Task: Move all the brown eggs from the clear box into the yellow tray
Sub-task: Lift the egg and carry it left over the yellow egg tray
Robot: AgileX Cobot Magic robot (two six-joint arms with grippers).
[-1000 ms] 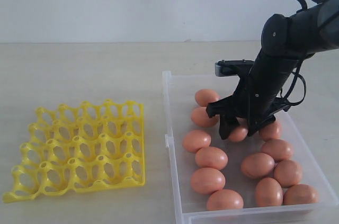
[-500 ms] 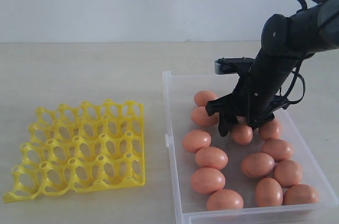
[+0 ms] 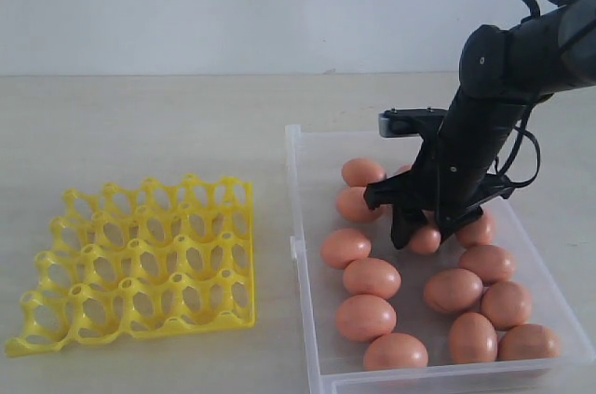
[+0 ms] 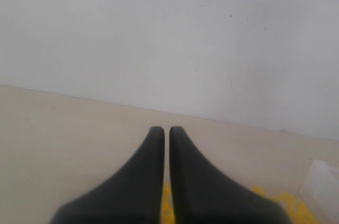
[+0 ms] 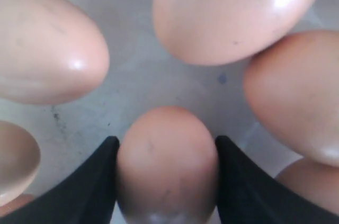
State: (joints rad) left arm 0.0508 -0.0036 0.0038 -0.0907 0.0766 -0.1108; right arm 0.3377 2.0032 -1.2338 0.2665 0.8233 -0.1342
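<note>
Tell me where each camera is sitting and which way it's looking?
Outside camera: off the arms, facing across the table at the wall; sees the yellow tray, clear box, eggs and right arm with its right pincer.
Left wrist camera: on the left arm, looking past its shut left pincer toward the wall.
Right wrist camera: on the right arm, looking down into the box; its pincer fingers hug one egg.
Shared: the outside and right wrist cameras both show that egg and its neighbours.

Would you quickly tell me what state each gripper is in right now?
Left gripper: closed, holding nothing.
Right gripper: closed around a brown egg inside the clear box.
</note>
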